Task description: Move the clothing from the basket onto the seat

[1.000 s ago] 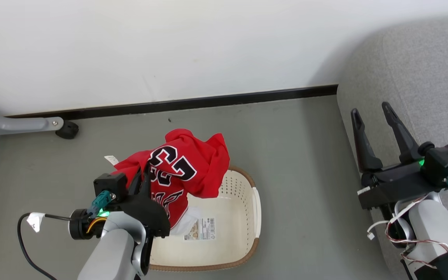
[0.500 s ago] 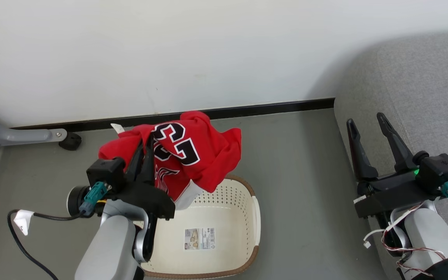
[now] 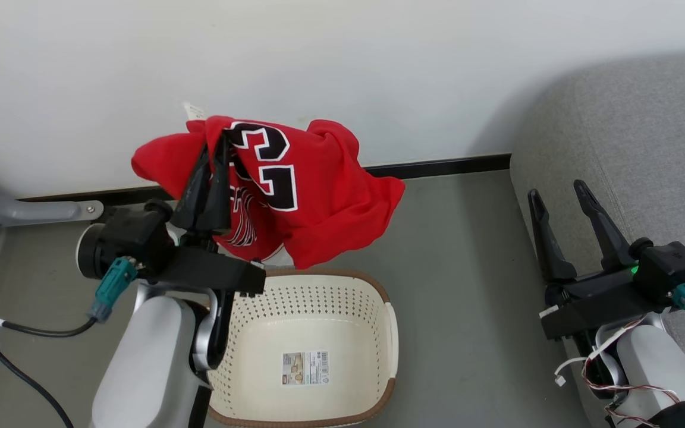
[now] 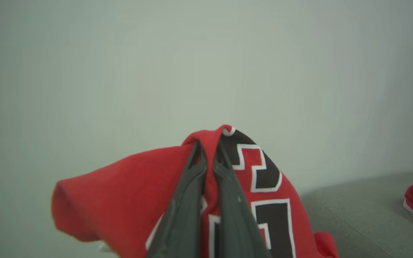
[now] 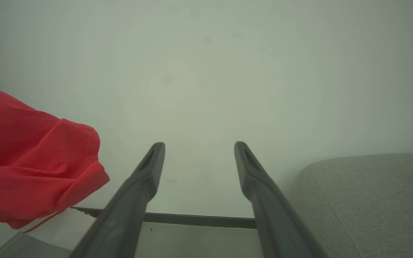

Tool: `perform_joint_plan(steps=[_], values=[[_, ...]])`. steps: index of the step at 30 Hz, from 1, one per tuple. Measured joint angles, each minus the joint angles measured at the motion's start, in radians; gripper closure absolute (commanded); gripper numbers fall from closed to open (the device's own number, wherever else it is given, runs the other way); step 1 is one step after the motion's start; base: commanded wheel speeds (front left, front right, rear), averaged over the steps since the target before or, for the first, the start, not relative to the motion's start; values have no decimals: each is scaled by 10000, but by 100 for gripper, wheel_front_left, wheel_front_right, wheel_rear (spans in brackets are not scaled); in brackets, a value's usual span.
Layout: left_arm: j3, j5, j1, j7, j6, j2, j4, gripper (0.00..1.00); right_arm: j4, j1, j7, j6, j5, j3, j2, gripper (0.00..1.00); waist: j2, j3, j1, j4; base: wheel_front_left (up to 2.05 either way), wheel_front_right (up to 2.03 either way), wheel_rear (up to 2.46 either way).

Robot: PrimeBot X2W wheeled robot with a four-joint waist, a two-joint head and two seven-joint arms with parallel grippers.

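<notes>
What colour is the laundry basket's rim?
Brown rim on the cream perforated laundry basket; head view shows it best.

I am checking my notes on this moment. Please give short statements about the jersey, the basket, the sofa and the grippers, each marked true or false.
1. The left gripper is shut on the red jersey. True.
2. The right gripper holds a white cloth. False: it is open and holds nothing.
3. The jersey lies inside the basket. False: it hangs from the left gripper, clear of the basket.
4. The sofa is on the robot's left. False: it is on the right.
5. A label is on the basket's floor. True.
</notes>
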Motion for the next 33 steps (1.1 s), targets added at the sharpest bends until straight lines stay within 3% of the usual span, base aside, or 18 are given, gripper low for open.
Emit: perform_joint_plan(steps=[12,33], values=[[201,290,-475,-33,-173,234,-1774,100,221,5,0,-2,-130,-17,33,0,0,-37,0,-15,0,0,0],[27,495,-996,-44,-337,247,-2541,100,253,6,0,0,-169,88,215,0,1,-70,0,-63,0,0,0]])
